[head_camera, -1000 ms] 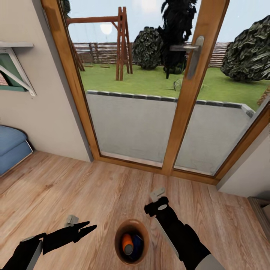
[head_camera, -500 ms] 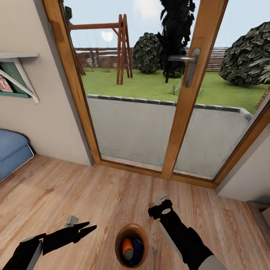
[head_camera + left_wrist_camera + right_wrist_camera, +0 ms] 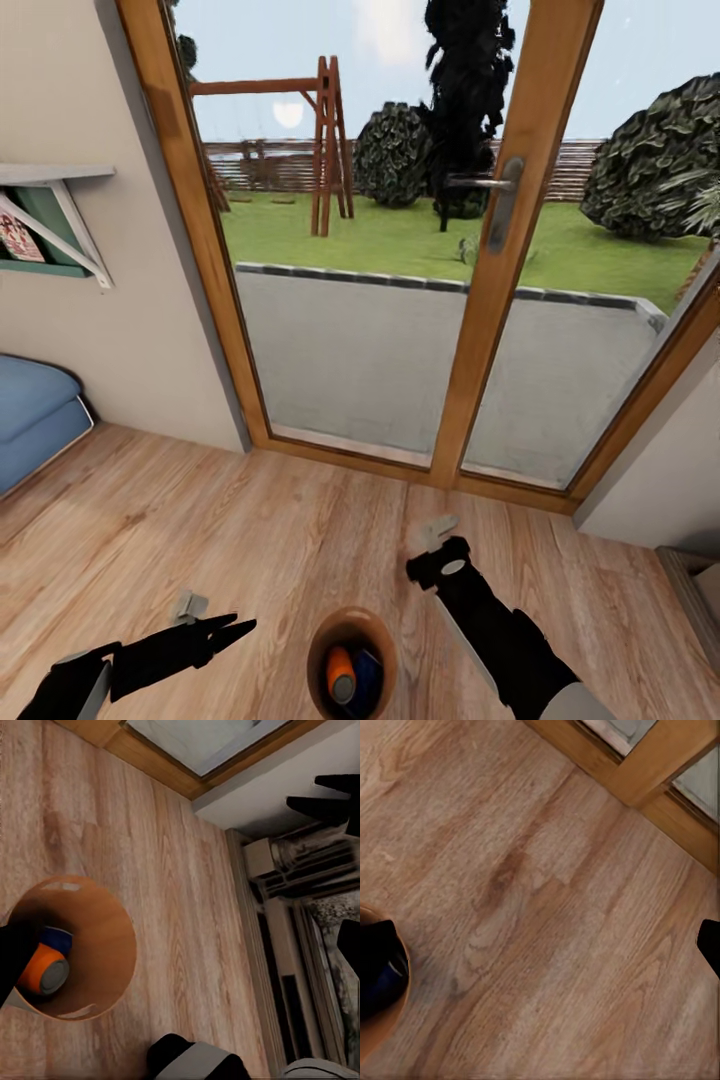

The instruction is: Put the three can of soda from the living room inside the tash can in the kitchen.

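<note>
The tan-brown tash can (image 3: 318,645) stands on the living room's wood plank floor, low in the head view between my two arms. Inside it lie an orange-red can of soda (image 3: 340,675) and a dark blue one (image 3: 366,670). The left wrist view looks down into the tash can (image 3: 105,937), showing the orange can (image 3: 41,971) and the blue one (image 3: 56,941). My left gripper (image 3: 243,632) hangs open and empty left of the bin. My right gripper (image 3: 443,562) is open and empty over bare floor, right of and beyond the bin, whose rim (image 3: 386,1035) shows in the right wrist view.
Wood-framed glass doors (image 3: 500,300) with a metal handle (image 3: 495,195) stand straight ahead, a garden behind them. A blue sofa (image 3: 35,415) and a wall shelf (image 3: 50,230) are at the left. A wall corner (image 3: 655,480) and low furniture (image 3: 300,862) are at the right.
The whole picture has slid a little downward, so the camera has moved. My right gripper has drifted slightly right and toward me. The cans stay in the bin.
</note>
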